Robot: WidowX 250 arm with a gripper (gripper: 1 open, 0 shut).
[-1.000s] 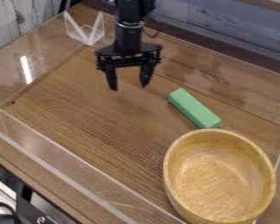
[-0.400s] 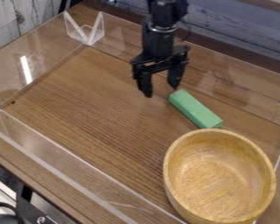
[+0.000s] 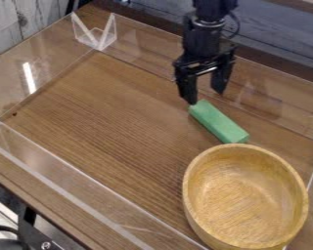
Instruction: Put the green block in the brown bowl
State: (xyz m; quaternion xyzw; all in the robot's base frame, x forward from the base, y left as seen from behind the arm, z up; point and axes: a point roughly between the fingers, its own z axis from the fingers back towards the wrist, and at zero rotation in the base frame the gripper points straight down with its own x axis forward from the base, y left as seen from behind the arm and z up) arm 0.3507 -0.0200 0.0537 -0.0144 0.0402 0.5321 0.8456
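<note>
The green block (image 3: 219, 123) lies flat on the wooden bench (image 3: 87, 122), right of the frame's centre, slanting from its upper-left end down to its lower-right end. Just below it, in the lower right of the frame, sits the brown bowl (image 3: 245, 197), a wide round one with a thick rim; the block is outside it, its lower end close to the rim. The black robot arm (image 3: 214, 20) comes in from the top of the frame, right of the middle, and its black fingers (image 3: 206, 89) stand wide apart, with nothing between them. The left-hand finger in the frame hangs near the block's upper end, and the other is farther right and a little higher. The view is small and soft there, so the fingers seem to be above the bench, though their exact height is hard to judge. A clear, angular object (image 3: 95, 32) stands in the upper left of the frame, and dark cables (image 3: 26, 217) hang at the lower left, past the bench's edge.
</note>
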